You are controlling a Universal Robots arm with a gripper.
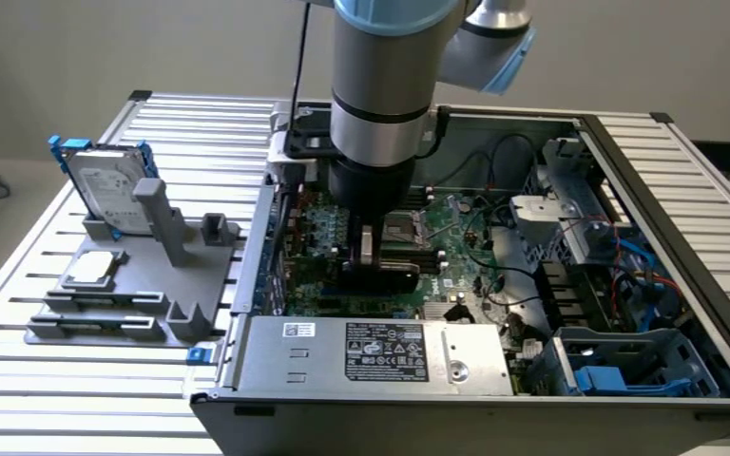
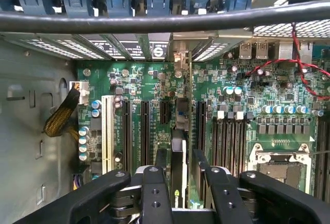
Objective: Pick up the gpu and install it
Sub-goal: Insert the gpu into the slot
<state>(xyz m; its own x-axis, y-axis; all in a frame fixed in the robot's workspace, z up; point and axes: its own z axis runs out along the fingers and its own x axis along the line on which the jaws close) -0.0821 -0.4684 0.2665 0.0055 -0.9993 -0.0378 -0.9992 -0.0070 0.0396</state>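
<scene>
The gripper (image 2: 179, 156) holds its fingers (image 2: 154, 183) spread either side of the gpu (image 2: 178, 134), which stands upright, edge down in a motherboard (image 2: 139, 80) slot, apparently seated.

1. Your arm (image 1: 384, 85) stands upright, its wrist pointing straight down.
2. Your tool (image 1: 384, 258) hangs low at the arm's end.
3. In the wrist view, its two black fingers (image 2: 154, 195) stand apart, with a clear gap between them.
</scene>
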